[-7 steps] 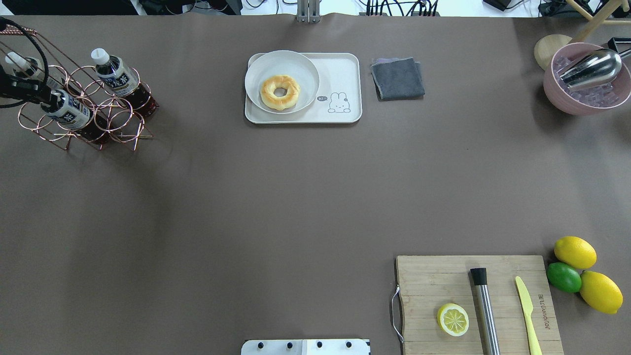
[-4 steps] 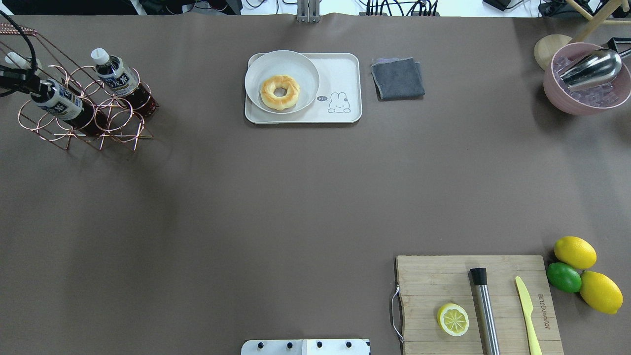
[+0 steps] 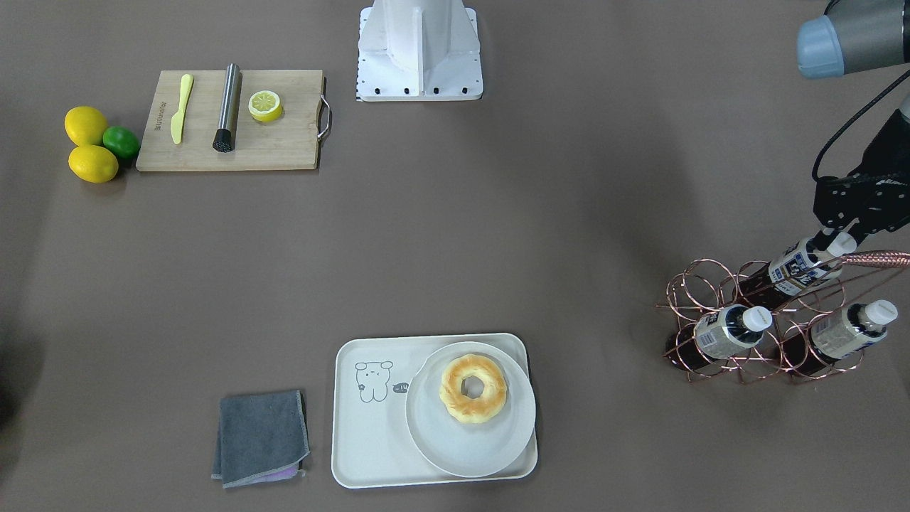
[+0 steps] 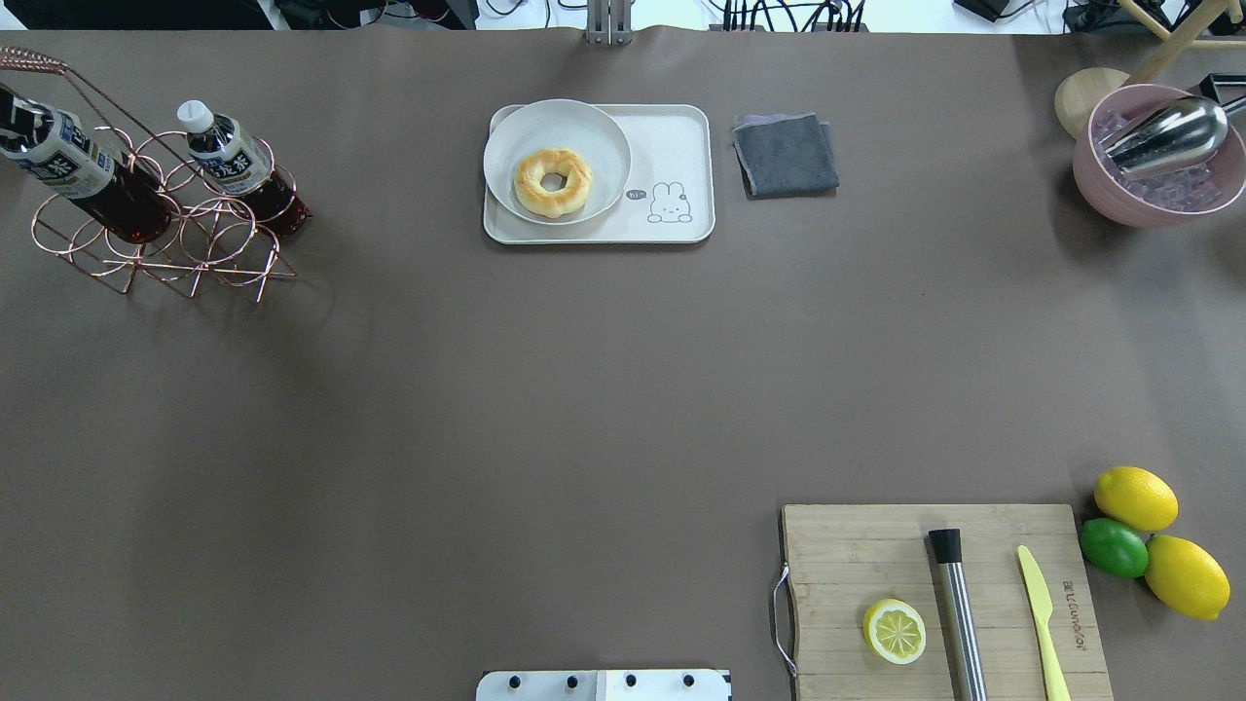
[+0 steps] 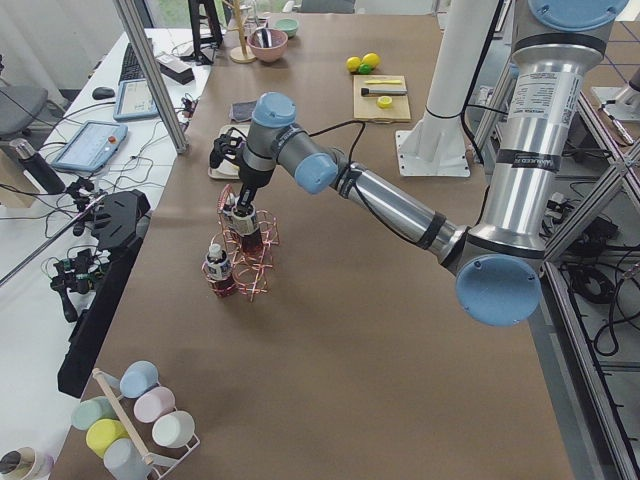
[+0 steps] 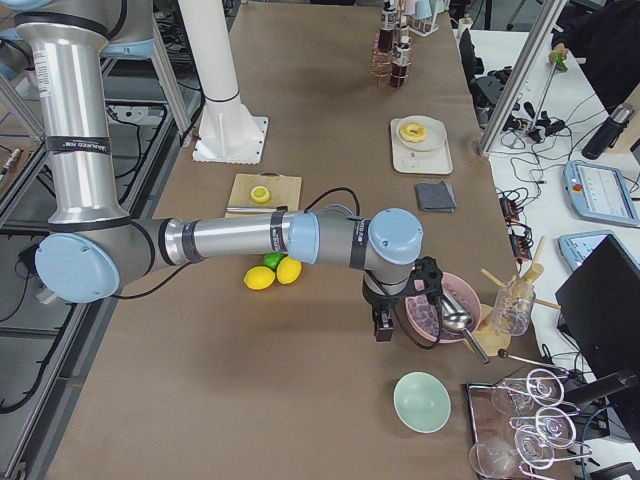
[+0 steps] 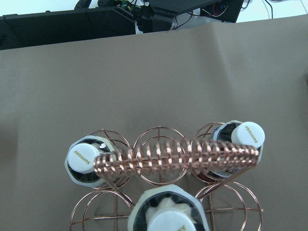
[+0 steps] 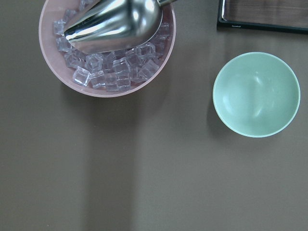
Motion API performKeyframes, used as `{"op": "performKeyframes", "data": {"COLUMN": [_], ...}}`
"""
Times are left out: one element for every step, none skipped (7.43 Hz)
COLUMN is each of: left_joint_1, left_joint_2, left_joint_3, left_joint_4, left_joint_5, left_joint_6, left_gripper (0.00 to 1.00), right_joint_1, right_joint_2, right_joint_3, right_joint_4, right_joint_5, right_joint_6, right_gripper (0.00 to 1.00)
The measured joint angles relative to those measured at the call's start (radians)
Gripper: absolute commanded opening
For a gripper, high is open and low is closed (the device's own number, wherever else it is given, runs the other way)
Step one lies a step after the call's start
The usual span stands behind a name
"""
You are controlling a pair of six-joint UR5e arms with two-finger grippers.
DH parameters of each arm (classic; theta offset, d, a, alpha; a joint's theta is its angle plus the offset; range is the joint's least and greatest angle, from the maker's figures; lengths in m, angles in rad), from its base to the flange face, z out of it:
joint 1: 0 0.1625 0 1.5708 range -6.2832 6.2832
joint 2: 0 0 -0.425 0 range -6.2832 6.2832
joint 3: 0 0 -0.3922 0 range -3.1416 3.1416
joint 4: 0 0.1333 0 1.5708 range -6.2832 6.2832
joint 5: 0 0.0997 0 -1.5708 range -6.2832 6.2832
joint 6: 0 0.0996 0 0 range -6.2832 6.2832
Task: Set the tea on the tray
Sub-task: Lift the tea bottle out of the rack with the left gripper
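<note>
Left gripper [image 3: 839, 238]: clamped on the white cap of the tea [image 3: 795, 270], up at the table's far-left corner.
Tea: hangs below the gripper, long axis tilted, cap up, base down among the rings of the wire rack [image 3: 880, 257].
Spare bottles [image 3: 725, 331] [image 3: 846, 328]: two, seated in the rack alongside.
Tray [image 3: 355, 441]: mid far edge, well apart, to the robot's right of the rack; the plate [image 3: 455, 448] fills the half nearer the rack, and the rabbit end is bare.
Right gripper [image 6: 383, 328]: over the far-right corner by the ice bowl [image 4: 1085, 180]; open or closed, I cannot tell. The left arm is much nearer.
Next, likely: draw the tea out along its axis, then right.
</note>
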Motion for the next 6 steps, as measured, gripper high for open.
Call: {"op": "performKeyframes", "data": {"left_joint_1": [-0.016,-0.027,-0.034,-0.037,-0.037,-0.030], "left_joint_2": [-0.002,-0.002,0.001,0.008,0.035,0.070], "left_joint_3": [-0.025,-0.050,-0.078,-0.113,-0.158,-0.204], "left_joint_4": [0.023,0.036,0.053,0.074,0.089,0.097], "left_joint_5": [-0.003,-0.006,-0.018,-0.040,-0.057,-0.066], "left_joint_6": [0.012,0.017,0.019,0.020,0.019,0.014], "left_gripper": [0.00,0.00,0.00,0.00,0.00,0.00], "right_joint_1": [0.000,0.000,0.000,0.000,0.000,0.001], "right_joint_2": [-0.004,-0.007,-0.009,-0.011,-0.014,-0.018], "right_joint_3": [0.000,-0.001,-0.001,-0.001,-0.001,0.000], "right_joint_4": [0.001,0.001,0.001,0.001,0.002,0.002], "right_joint_5": [0.007,0.011,0.012,0.013,0.013,0.014], "right_joint_6": [0.000,0.000,0.000,-0.001,-0.001,-0.001], "right_gripper": [1.00,1.00,1.00,1.00,1.00,1.00]}}
